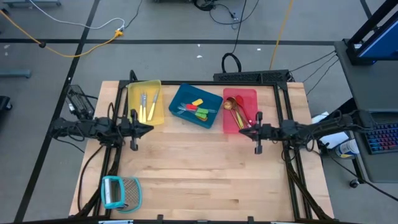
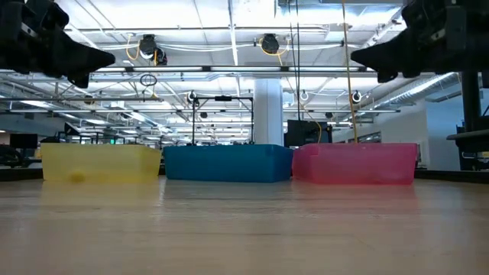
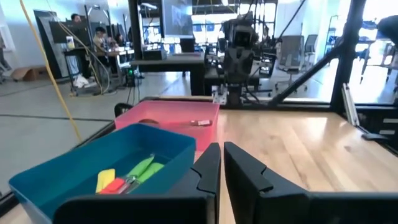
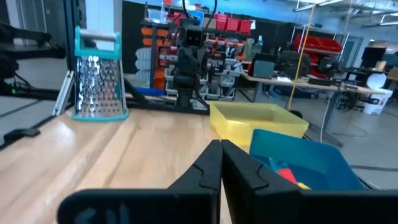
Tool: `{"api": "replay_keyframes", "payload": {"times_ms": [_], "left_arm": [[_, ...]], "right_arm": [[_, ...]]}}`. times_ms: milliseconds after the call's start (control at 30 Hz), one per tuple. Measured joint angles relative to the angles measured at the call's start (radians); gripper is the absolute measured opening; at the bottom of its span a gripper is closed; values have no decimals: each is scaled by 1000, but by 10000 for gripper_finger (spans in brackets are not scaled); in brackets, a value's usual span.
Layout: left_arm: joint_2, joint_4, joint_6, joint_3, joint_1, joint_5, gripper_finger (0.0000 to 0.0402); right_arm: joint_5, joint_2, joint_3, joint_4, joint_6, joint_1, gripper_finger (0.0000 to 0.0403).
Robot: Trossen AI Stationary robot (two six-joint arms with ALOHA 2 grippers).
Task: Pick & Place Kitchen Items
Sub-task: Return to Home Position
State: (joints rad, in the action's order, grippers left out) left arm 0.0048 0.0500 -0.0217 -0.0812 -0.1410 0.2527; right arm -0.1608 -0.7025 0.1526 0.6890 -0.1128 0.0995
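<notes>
The kitchen items lie in three trays at the table's far side. The yellow tray holds cream-handled knives. The blue tray holds green, yellow and red tools, which also show in the left wrist view. The red tray holds brass and red spoons. My left gripper is shut and empty, above the table near the yellow tray's near edge. My right gripper is shut and empty, near the red tray's near edge.
A teal-framed metal grater lies at the table's near left corner; it also shows in the right wrist view. Bare wood spreads between the arms and toward the near edge. People stand in the room beyond the table.
</notes>
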Motion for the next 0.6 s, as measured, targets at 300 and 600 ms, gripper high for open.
{"api": "replay_keyframes", "payload": {"times_ms": [300,600], "left_arm": [[0,-15,30,37,0,3,3],[0,-21,1,39,0,7,27]], "right_arm": [[-4,203,-10,-293,-2,-32,0],[0,373,-10,-447,20,-55,0]]}}
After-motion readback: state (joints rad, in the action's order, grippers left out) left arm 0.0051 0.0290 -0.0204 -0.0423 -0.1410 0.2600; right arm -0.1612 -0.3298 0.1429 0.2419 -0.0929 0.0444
